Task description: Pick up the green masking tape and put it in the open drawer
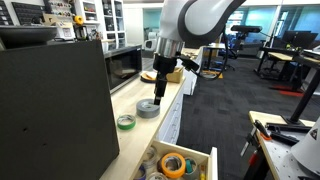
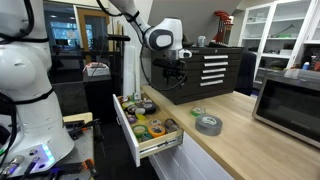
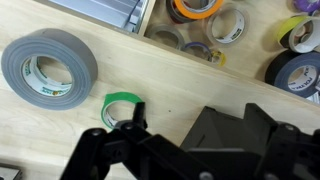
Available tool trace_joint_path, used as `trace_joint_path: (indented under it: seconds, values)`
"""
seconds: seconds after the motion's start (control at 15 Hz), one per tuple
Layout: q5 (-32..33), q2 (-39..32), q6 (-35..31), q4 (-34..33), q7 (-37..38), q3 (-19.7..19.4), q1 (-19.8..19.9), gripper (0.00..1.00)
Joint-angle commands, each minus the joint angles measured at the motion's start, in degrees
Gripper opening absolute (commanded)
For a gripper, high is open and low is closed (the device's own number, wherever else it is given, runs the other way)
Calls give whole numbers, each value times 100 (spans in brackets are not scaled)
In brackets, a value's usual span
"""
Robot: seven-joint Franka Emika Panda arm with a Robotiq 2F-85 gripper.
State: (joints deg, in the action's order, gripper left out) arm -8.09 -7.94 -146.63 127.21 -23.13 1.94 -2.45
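The green masking tape (image 3: 120,107) is a small roll lying flat on the wooden counter. It shows in both exterior views (image 1: 126,122) (image 2: 197,112). The open drawer (image 1: 205,165) (image 2: 128,130) (image 3: 152,22) holds several tape rolls. My gripper (image 3: 200,140) is open and empty and hangs above the counter (image 1: 158,90) (image 2: 176,72). In the wrist view one fingertip is just beside the green roll. The gripper body hides part of the counter.
A large grey duct tape roll (image 3: 50,68) (image 1: 148,108) (image 2: 208,124) lies next to the green one. A microwave (image 2: 290,98) stands at one end of the counter and a black cabinet (image 1: 55,105) at the other.
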Motion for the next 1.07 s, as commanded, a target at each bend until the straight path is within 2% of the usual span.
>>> trace_joint_path:
  seconds: [0.0, 0.27, 0.33, 0.8, 1.0]
  values:
    - [-187, -712, -144, -677, -653, 164, 285, 100]
    - [-42, -1138, -68, -1199, -927, 321, 517, 100]
    - [49, -986, -81, -929, -671, 297, 473, 100]
    - [130, -1210, -120, -1183, -765, 337, 524, 100]
    - [59, -1421, -278, -1246, -1681, 575, 725, 100]
